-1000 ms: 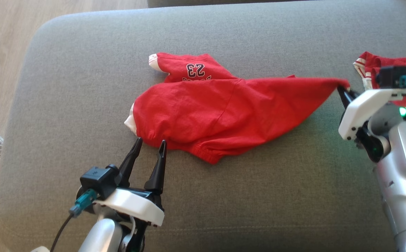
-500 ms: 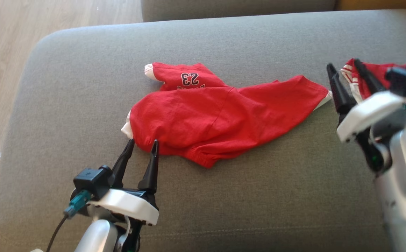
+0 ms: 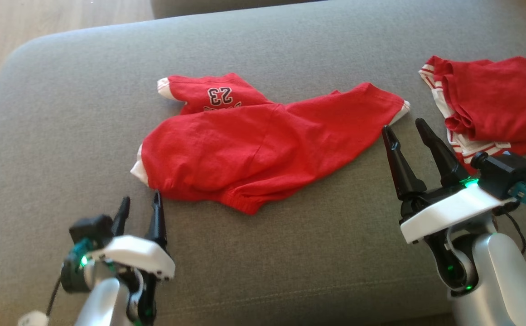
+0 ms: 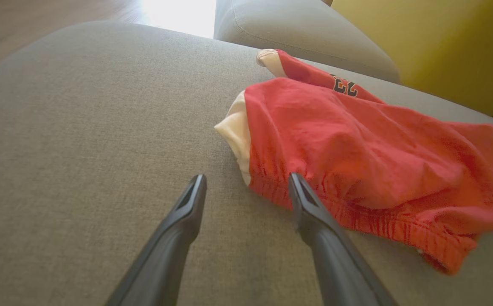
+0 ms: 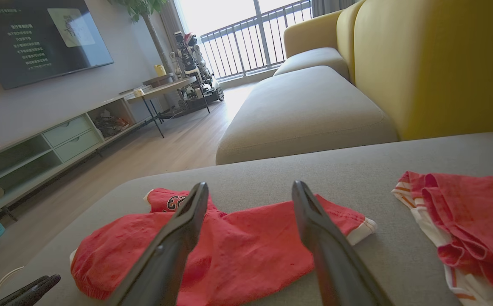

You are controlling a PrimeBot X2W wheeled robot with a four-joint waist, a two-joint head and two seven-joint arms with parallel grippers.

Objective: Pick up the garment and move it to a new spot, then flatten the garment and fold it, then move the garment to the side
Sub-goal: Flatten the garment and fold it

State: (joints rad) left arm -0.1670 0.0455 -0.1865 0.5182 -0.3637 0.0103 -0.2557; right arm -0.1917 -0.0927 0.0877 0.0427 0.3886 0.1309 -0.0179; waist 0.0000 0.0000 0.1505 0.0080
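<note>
Red cloth twice over: two garments counted on one grey cushion (image 3: 290,253). Near the cushion's middle, first garment (image 3: 253,154) crumpled and stretched out sideways, one black "23" (image 3: 219,95) showing upside down on the far flap in the head view, white trim at three of its ends. At the robot's right, second garment (image 3: 494,108) bunched up, striped white edge toward the first, well apart from it. Two grippers, four dark fingers, nothing pinched between any of them. At lower left, left gripper (image 3: 141,197) spread wide and empty, tips just beside the first garment's near left corner; in the left wrist view, one finger (image 4: 310,208) crossing the gathered hem, touching or not impossible to tell. Right gripper (image 3: 402,125) likewise spread, released and empty, tips just short of the first garment's white-cuffed right end, between the two garments. Beyond, two farther cushions (image 5: 305,110), also grey, and one yellow backrest (image 5: 433,63).
</note>
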